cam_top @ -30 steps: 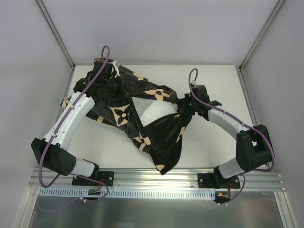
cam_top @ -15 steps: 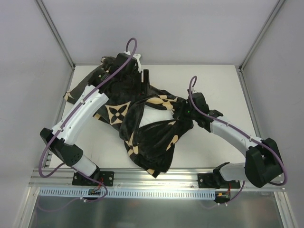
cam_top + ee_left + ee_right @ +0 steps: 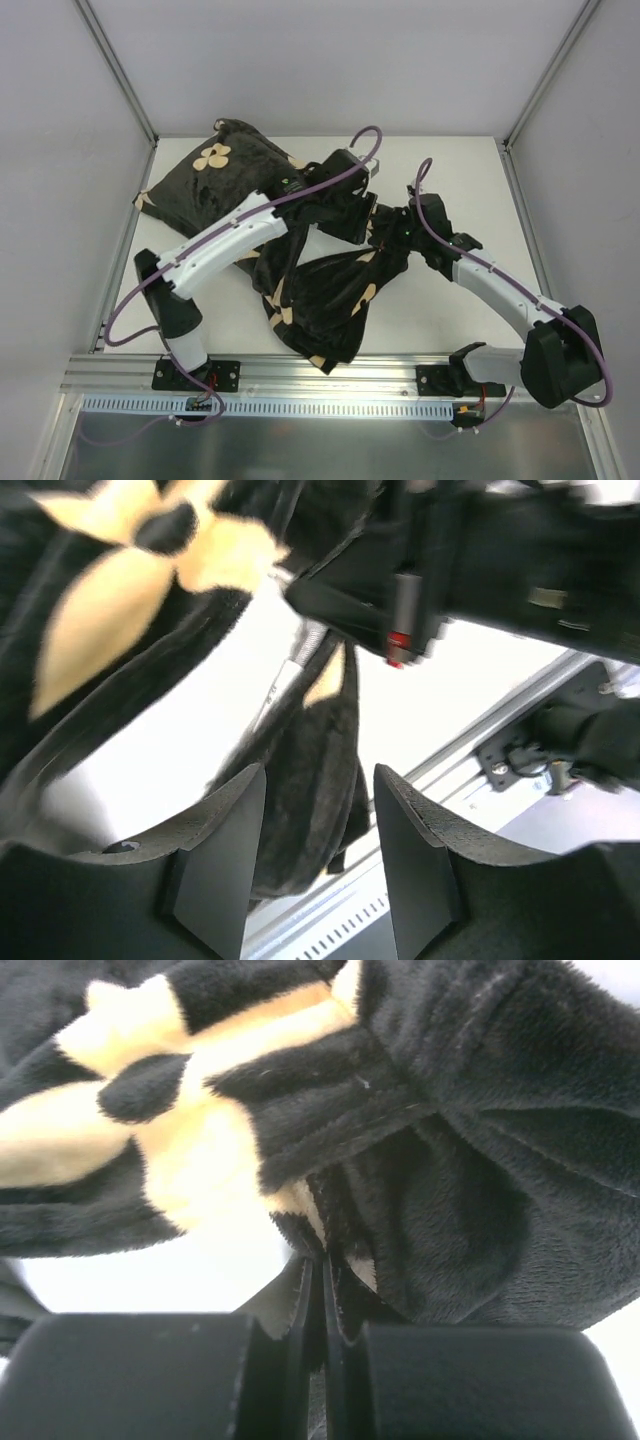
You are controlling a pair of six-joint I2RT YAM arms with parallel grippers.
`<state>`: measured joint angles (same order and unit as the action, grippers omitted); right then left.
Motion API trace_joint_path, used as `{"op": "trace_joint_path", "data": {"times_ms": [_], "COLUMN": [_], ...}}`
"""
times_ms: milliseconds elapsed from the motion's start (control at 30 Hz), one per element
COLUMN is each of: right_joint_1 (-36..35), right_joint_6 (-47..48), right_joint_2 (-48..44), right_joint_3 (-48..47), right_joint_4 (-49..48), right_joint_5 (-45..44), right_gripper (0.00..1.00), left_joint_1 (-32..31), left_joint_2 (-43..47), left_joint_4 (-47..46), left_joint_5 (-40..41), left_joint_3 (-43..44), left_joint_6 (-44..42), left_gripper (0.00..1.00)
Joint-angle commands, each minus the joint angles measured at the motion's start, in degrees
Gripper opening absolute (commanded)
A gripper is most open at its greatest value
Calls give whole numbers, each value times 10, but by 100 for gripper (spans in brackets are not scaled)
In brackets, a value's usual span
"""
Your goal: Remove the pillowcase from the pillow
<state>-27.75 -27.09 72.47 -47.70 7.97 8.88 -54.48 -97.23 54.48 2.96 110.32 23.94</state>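
Two grips are needed: my right gripper [image 3: 322, 1290] is pinched shut on the pillowcase [image 3: 330, 290] hem, the cover sprawling from the table's [image 3: 450, 170] far-left corner toward its near edge, so my half-spread, empty left gripper [image 3: 320, 780] should seize the opposite lip and pull away.

One pillowcase [image 3: 330, 285], one left pincer [image 3: 318, 780], one right pincer [image 3: 320, 1280], and seemingly one pillow inside.

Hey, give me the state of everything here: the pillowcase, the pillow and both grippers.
pillowcase: rumpled, plump at the far left, a loose part trailing toward the near edge.
pillow: partly hidden by the pillowcase; some white shows from above.
left gripper: open, holding nothing.
right gripper: shut on a fold of the pillowcase.
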Motion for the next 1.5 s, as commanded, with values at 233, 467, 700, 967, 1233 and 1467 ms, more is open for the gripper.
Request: {"op": "trace_joint_path", "data": {"times_ms": [233,467,700,967,1233,1467], "right_joint_1": [20,23,23,23,23,23], "right_joint_6": [-9,-9,-13,-13,-19,-12], "right_joint_2": [-63,-87,-93,-106,-145,-163], "right_joint_3": [43,61,67,67,90,99], "right_joint_4": [26,32,35,38,48,63], "right_joint_5": [14,14,21,21,10,-4], "right_gripper": [1,1,1,1,1,1], "left_joint_1": [17,20,15,11,22,46], "left_joint_2": [-131,-169,-183,-237,-270,-239], "left_joint_4": [19,22,21,21,17,16], "left_joint_5": [-1,80,159,215,192,110], "left_joint_3": [39,39,45,27,32,36], "left_joint_6": [51,80,78,93,123,123], "left_gripper": [49,76,86,86,54,0]}}
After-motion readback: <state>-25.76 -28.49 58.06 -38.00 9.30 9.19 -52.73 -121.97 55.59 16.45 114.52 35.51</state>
